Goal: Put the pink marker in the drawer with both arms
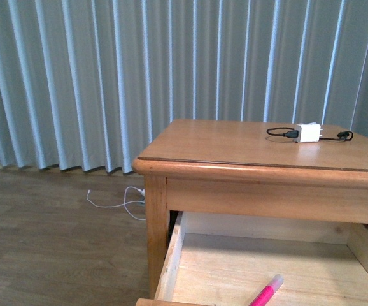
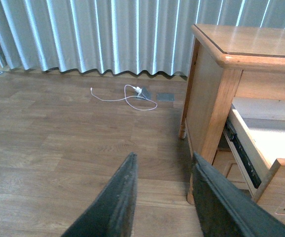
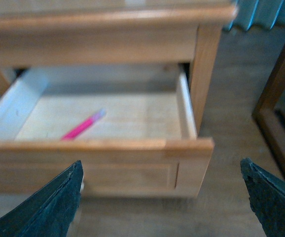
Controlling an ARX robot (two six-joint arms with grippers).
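The pink marker [image 1: 267, 292] lies on the pale floor inside the pulled-out drawer [image 1: 171, 258], white cap end pointing to the back. The right wrist view shows the same marker [image 3: 82, 126] lying slantwise in the drawer [image 3: 132, 145], behind its front panel. My right gripper [image 3: 162, 170] is open wide, in front of the drawer's front and apart from it, holding nothing. My left gripper [image 2: 163, 163] is open over the wooden floor, left of the cabinet, with the drawer's side [image 2: 246, 143] off to one side. Neither arm shows in the front view.
A white charger [image 1: 309, 132] with a black cable rests on the cabinet top [image 1: 222, 143]. A white cable [image 2: 127, 95] lies on the floor by the grey curtain [image 1: 107, 70]. A dark wooden frame [image 3: 275, 98] stands to the right of the cabinet.
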